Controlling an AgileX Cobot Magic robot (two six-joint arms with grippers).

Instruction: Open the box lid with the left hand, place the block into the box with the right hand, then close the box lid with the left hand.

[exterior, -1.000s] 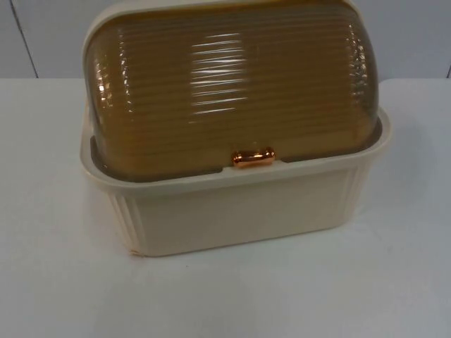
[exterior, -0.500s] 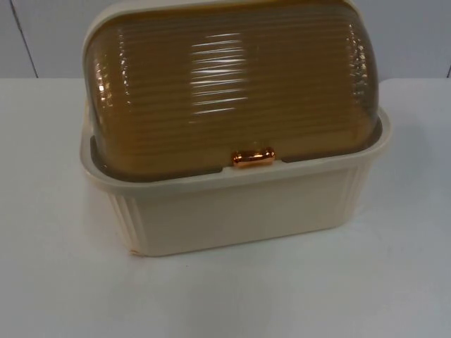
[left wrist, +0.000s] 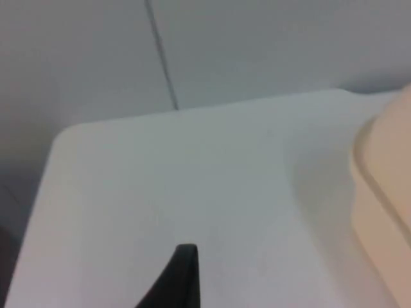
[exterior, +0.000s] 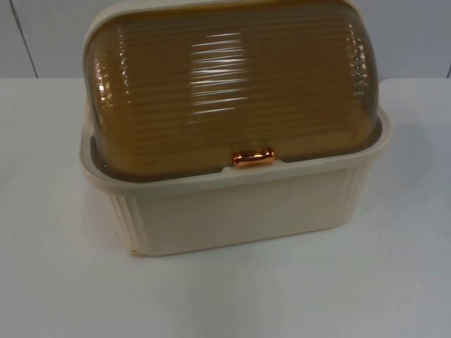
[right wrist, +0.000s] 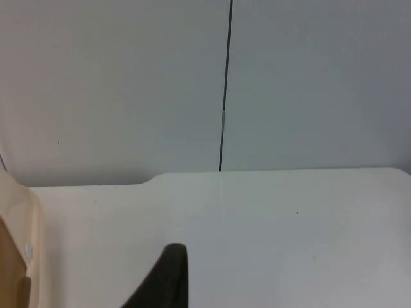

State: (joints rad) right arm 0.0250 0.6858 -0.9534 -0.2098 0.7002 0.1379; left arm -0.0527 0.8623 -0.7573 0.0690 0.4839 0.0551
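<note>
A white bench (exterior: pixel 56 282) runs back to a grey partition wall (exterior: pixel 42 35).

**Scene, near to far.** The cream box (exterior: pixel 239 211) stands on the bench with bare surface in front of it. Its ribbed amber lid (exterior: pixel 232 91) is rolled down onto the rim, and the copper handle (exterior: pixel 253 158) sits at the lid's front edge, just above the box's front wall. The partition wall lies behind the box. Where the block lies cannot be told.

**Step in hand.** Judged from the closed lid, the first step, opening the lid with the left arm, is not yet begun.

**Arm pose.**
- Left gripper (left wrist: pixel 183 276): one black fingertip shows above bare bench, with the box's cream side wall off to one side of it and well apart. The arm appears to be waiting. Whether its fingers are apart or together cannot be told.
- Right gripper (right wrist: pixel 168 276): one black fingertip shows above bare bench, with a cream edge of the box off to the other side, not touching. Finger state cannot be told.

**Next move.** The left fingers probably need to travel to the copper handle, close on it, then push the lid up and back along its curve.
</note>
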